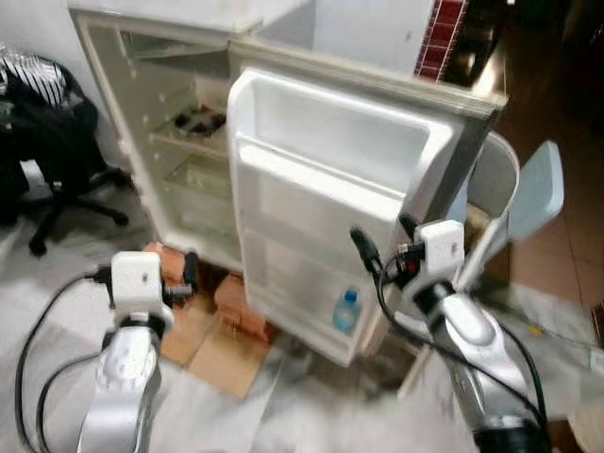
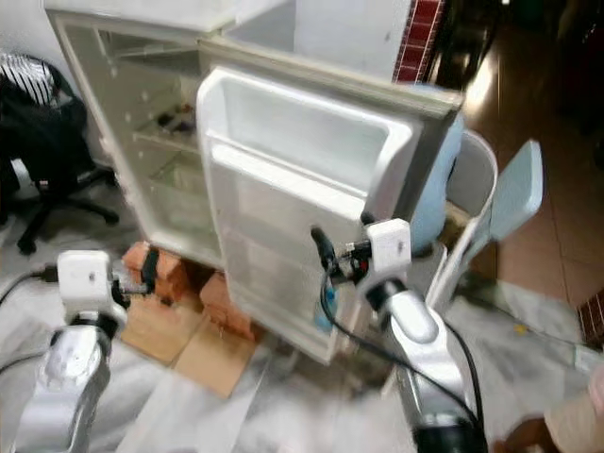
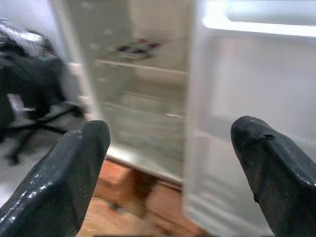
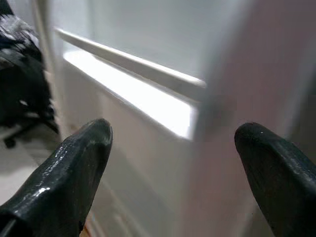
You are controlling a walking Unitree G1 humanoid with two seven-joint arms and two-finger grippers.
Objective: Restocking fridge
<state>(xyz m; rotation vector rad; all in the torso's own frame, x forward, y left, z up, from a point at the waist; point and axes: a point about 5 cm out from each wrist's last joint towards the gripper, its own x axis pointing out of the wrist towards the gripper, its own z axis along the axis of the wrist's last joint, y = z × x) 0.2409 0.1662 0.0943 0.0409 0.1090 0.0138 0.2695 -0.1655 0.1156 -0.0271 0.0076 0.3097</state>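
You are looking down at a small white fridge (image 1: 170,142) standing open on the floor, its white plastic door (image 1: 330,198) swung wide toward you. Much is blurred: the wrist views are soft, and the dark items on the upper inner shelf (image 1: 200,121) cannot be identified. The fridge's base is partly hidden behind the door, and it seems to rest on reddish-brown bricks (image 1: 231,302) beside flattened brown cardboard (image 1: 222,354).

The door holds a deep upper compartment and lower racks. A small clear plastic bottle with a blue cap (image 1: 345,310) stands upright in the lowest door rack, near the door's outer edge.

Your right gripper (image 1: 363,253) is raised just in front of the door's outer edge, above the bottle and apart from it; in the right wrist view its black fingers (image 4: 74,168) are spread wide with nothing between them. Your left gripper (image 1: 189,274) hovers low near the bricks, facing the fridge's interior, its fingers (image 3: 59,182) likewise parted and holding nothing.

A black office chair (image 1: 57,160) stands to the left, and a pale grey plastic chair (image 1: 528,198) sits behind the door on the right.
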